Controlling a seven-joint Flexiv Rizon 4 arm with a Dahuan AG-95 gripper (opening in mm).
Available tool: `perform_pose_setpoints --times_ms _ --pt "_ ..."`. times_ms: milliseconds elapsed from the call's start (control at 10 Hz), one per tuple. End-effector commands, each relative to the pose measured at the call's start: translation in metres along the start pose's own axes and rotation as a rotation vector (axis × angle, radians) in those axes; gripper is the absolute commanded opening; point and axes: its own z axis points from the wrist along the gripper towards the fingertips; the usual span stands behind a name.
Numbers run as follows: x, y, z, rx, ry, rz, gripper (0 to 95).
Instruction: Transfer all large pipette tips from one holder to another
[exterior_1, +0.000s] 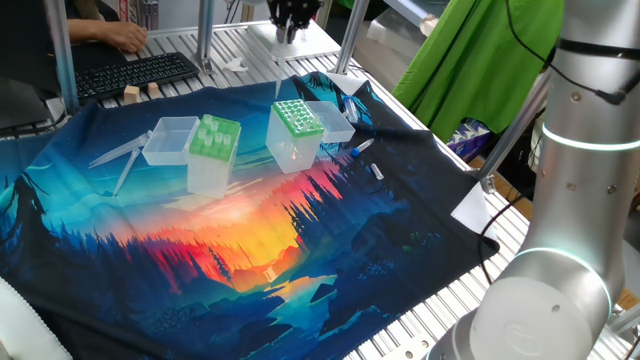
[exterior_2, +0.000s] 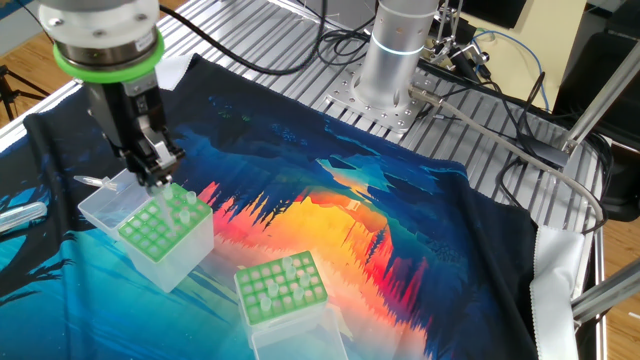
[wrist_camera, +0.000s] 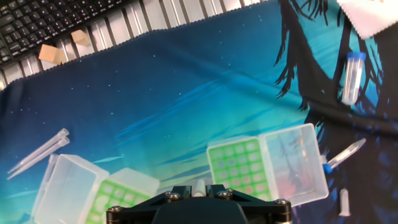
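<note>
My gripper (wrist_camera: 198, 185) is shut on a large pipette tip (wrist_camera: 198, 188), whose pale top shows between the black fingers. In one fixed view the gripper (exterior_1: 291, 36) hangs high over the darker green, white-dotted holder (exterior_1: 296, 118). The plain light-green holder (exterior_1: 213, 138) stands to its left. In the other fixed view the gripper (exterior_2: 158, 178) hovers just above the dotted holder (exterior_2: 165, 228), where a few clear tips stick up. The light-green holder (exterior_2: 282, 288) lies to the right there. The hand view shows the dotted holder (wrist_camera: 241, 165) on the right and the light-green one (wrist_camera: 118, 198) on the left.
Each holder has its clear lid (wrist_camera: 65, 186) (wrist_camera: 293, 163) open beside it. Two loose tips (wrist_camera: 37, 152), a capped tube (wrist_camera: 352, 78) and a blue-capped piece (wrist_camera: 342, 155) lie on the cloth. A keyboard (exterior_1: 135, 72) and wooden blocks (wrist_camera: 50, 53) sit at the far edge.
</note>
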Motion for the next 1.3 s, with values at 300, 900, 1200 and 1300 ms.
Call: perform_pose_setpoints --times_ms 300,900,1200,1300 --pt "-0.003 -0.018 0.007 0.002 0.001 -0.061 0.0" --pt "0.0 -0.031 0.017 0.001 0.005 -0.118 0.0" --pt "0.006 -0.031 0.02 0.0 0.007 -0.122 0.0" --pt "0.009 -0.033 0.022 0.001 0.005 -0.125 0.0"
